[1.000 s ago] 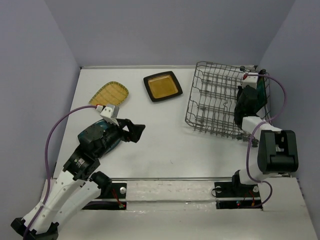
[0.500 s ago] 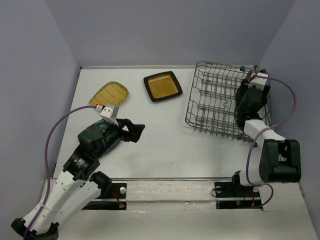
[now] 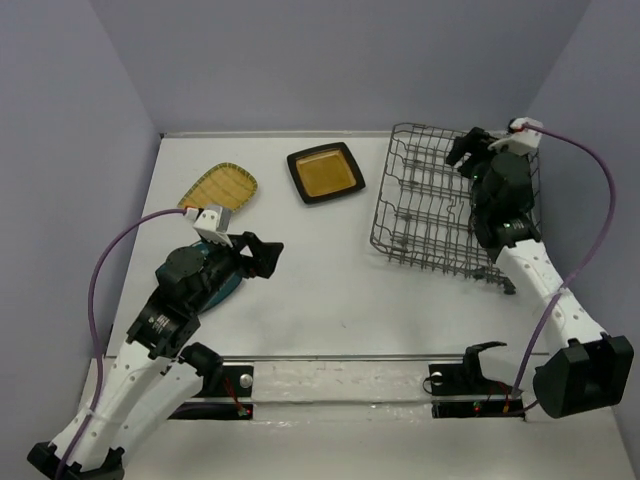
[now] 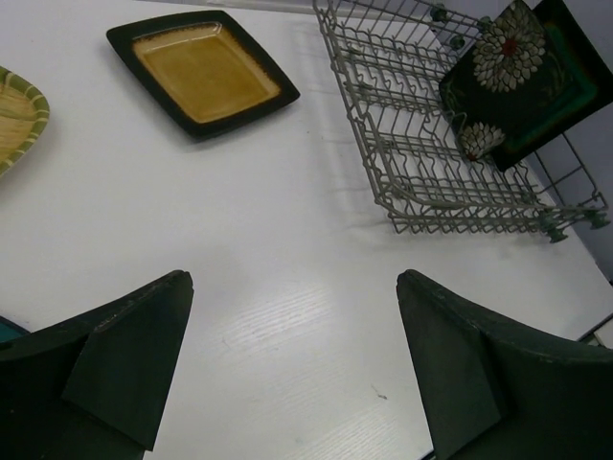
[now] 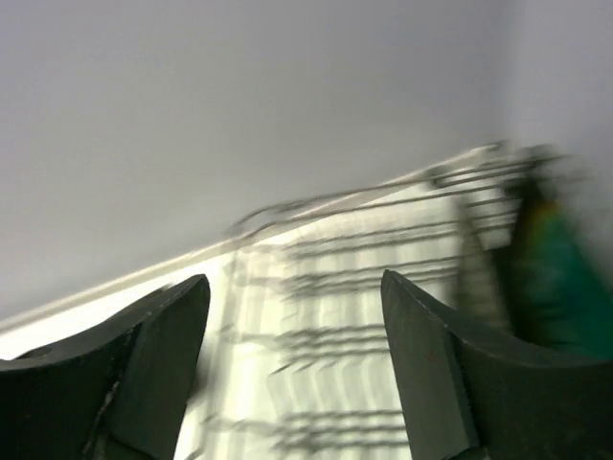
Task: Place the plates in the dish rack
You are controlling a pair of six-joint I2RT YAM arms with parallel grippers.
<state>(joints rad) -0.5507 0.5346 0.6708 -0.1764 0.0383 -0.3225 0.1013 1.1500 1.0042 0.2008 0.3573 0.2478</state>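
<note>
Both my claws spread and empty, two plates standing in the dish rack.

The white worktop (image 3: pixel 330 295) carries the dish rack (image 3: pixel 425 215) at its far right corner. At the rack's right end the black floral plate (image 4: pixel 503 57) stands on edge in front of the dark teal plate (image 4: pixel 572 81), which the frame cuts off; from above, my right arm hides both. The amber plate (image 3: pixel 325 173) lies flat near the far edge, and the yellow-tan gridded plate (image 3: pixel 220 187) lies toward the far left corner. A teal sliver (image 4: pixel 8 331) under my left arm may be another plate; I cannot tell. My right claw (image 3: pixel 463 148) hangs over the rack's far edge, fingers apart around nothing; its own view is smeared, with a green blur at right. My left claw (image 3: pixel 262 255) hovers over the worktop's left half, spread wide, holding nothing.
</note>
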